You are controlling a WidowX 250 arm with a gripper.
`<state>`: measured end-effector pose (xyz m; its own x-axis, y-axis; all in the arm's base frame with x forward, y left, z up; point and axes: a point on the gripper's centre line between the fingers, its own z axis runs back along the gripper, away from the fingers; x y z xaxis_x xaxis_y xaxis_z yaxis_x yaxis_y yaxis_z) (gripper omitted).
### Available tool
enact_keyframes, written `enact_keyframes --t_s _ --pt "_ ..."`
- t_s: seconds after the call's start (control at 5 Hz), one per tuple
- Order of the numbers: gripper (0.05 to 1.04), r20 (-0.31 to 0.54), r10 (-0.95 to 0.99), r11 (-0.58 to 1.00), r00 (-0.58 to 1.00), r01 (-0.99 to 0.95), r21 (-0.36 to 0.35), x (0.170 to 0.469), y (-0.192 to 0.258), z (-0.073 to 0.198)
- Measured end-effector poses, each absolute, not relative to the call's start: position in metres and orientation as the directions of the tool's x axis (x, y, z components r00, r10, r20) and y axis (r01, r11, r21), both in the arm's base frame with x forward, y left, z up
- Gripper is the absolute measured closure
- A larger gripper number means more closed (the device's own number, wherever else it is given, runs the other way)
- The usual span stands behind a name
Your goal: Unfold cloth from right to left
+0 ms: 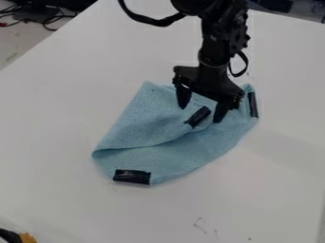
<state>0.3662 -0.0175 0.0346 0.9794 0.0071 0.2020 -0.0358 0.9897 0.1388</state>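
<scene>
Now your claw (200, 115) hangs over the cloth (143, 126).
Its fingers stand well apart, holding nothing, the cloth's middle tape (198, 116) between them.

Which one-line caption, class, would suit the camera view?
Open gripper above a partly folded blue cloth with black strips on a white table.

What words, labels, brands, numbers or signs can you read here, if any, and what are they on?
None can be read.
Faint dark marks on the white tabletop: too small and unclear to read.
I can make out no lettering on the light-blue cloth, its three black tape-like strips or the black two-finger gripper.
</scene>
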Motion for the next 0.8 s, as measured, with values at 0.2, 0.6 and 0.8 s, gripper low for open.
enact_keyframes --t_s 0.2,0.6,0.8 --pt "0.139 0.174 -0.014 0.990 0.985 -0.011 0.140 0.3757 -0.0073 0.0347" --pt "0.582 0.153 -0.013 0.993 0.988 -0.005 0.116 0.3790 -0.0019 0.0269" --pt "0.287 0.149 0.012 0.993 0.989 -0.030 0.117 0.3777 -0.0017 0.0265"
